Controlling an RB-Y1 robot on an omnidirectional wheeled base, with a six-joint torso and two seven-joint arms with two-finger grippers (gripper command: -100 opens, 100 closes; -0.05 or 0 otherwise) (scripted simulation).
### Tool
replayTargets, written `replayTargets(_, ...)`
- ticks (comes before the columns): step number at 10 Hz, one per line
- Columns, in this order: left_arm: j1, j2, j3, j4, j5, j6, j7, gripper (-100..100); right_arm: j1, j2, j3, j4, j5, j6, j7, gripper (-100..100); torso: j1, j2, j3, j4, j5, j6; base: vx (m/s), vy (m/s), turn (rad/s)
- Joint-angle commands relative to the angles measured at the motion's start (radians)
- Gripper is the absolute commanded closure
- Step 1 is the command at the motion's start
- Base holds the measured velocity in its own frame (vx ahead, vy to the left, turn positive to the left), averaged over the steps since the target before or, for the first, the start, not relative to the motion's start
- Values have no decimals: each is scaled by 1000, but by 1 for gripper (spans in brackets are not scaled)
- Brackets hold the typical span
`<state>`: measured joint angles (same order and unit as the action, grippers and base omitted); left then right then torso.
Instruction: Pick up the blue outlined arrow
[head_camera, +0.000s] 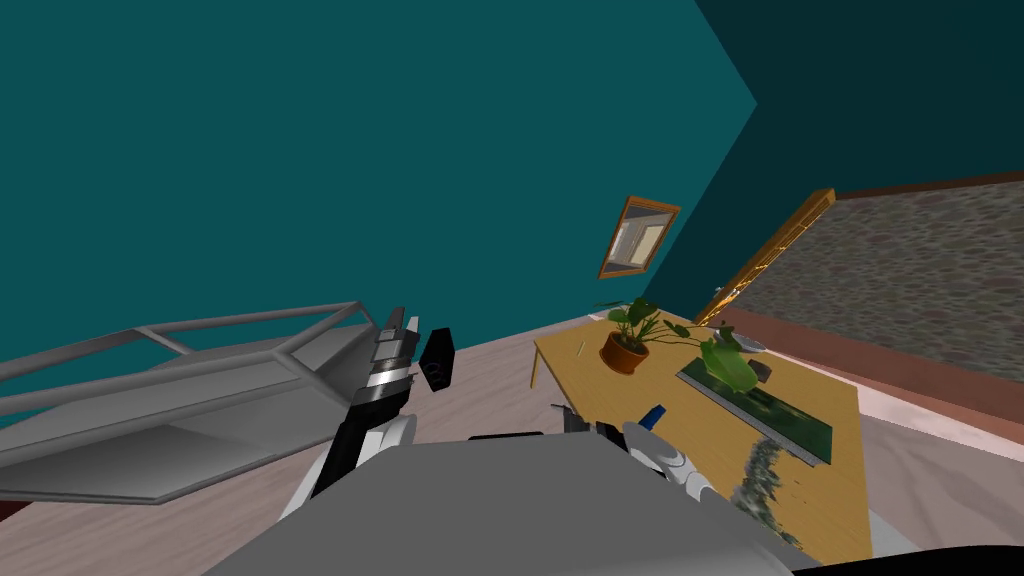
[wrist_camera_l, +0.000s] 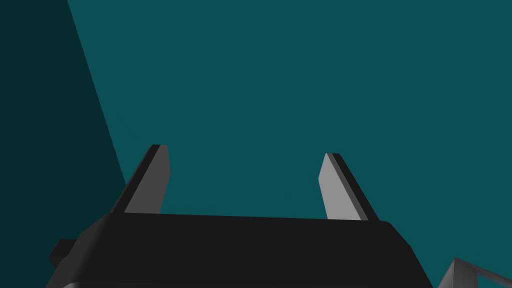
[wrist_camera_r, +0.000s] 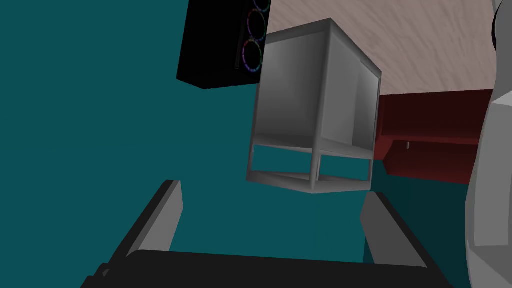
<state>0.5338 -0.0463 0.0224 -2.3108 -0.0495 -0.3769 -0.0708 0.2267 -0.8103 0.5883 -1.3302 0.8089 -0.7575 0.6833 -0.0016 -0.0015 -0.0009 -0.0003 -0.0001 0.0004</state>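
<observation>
A small blue piece (head_camera: 653, 413) lies at the near edge of the wooden table (head_camera: 800, 490), to my right; its shape is too small to make out. My right forearm (head_camera: 668, 462) sits just below it. In the right wrist view my right gripper (wrist_camera_r: 272, 190) is open and empty, and it faces a teal wall and a grey cabinet, not the table. My left gripper (head_camera: 403, 322) is raised at my left front, above a grey rack. Seen from its own wrist, the left gripper (wrist_camera_l: 245, 151) is open with nothing between its fingers.
On the table stand a potted plant (head_camera: 625, 350) and a long dark tray with green things (head_camera: 765, 408). A grey rack (head_camera: 200, 400) lies low at my left. The right wrist view has a grey open cabinet (wrist_camera_r: 315, 115), a black computer case (wrist_camera_r: 225, 45) and dark red furniture (wrist_camera_r: 430, 135).
</observation>
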Motion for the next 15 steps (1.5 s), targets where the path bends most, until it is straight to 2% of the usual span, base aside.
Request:
replayTargets(1, 0, 0, 0, 0, 0, 0, 0, 0, 0, -33, 12, 25, 21, 2, 21, -100, 0, 0, 0, 0, 0, 0, 27, -25, 71)
replayTargets(3, 0, 0, 0, 0, 0, 0, 0, 0, -19, -100, 44, 112, 79, -14, 89, -100, 0, 0, 0, 0, 0, 0, 27, -32, 141)
replayTargets(4, 0, 0, 0, 0, 0, 0, 0, 0, -19, -113, 44, 112, 80, -14, 89, -100, -1, 0, 0, 0, 0, 0, 23, -36, 56)
replayTargets(6, 0, 0, 0, 0, 0, 0, 0, 0, -35, -183, 70, 188, 134, -29, 154, -100, 0, 1, 0, 0, 0, 1, 17, -34, 128)
replayTargets(7, 0, 0, 0, 0, 0, 0, 0, 0, -35, -188, 70, 193, 134, -29, 154, -100, -1, 1, 0, 0, 0, 0, 14, -37, 55)
replayTargets(9, 0, 0, 0, 0, 0, 0, 0, 0, -50, -256, 90, 254, 182, -42, 212, -100, 0, 1, 1, 0, 0, 1, 15, -37, 104)
replayTargets(10, 0, 0, 0, 0, 0, 0, 0, 0, -50, -256, 90, 266, 182, -42, 212, -100, -1, 1, 0, 0, 0, 0, 10, -40, 50)
replayTargets(11, 0, 0, 0, 0, 0, 0, 0, 0, -56, -287, 98, 299, 203, -48, 238, -100, 0, 1, 1, 0, 0, 1, 8, -30, 79)
replayTargets(12, 0, 0, 0, 0, 0, 0, 0, 0, -56, -287, 98, 299, 203, -48, 238, -100, 0, 1, 1, 0, 0, 1, 6, -27, 34)
replayTargets(13, 0, 0, 0, 0, 0, 0, 0, 0, -62, -315, 105, 328, 222, -53, 263, -100, 1, 1, 1, 0, 0, 1, 9, -30, 79)
replayTargets(14, 0, 0, 0, 0, 0, 0, 0, 0, -62, -315, 105, 329, 222, -53, 263, -100, 0, 1, 1, 0, 0, 0, 7, -31, 38)
replayTargets(15, 0, 0, 0, 0, 0, 0, 0, 0, -68, -340, 110, 357, 239, -58, 284, -100, 0, 1, 1, 0, 0, 1, 2, -32, 58)
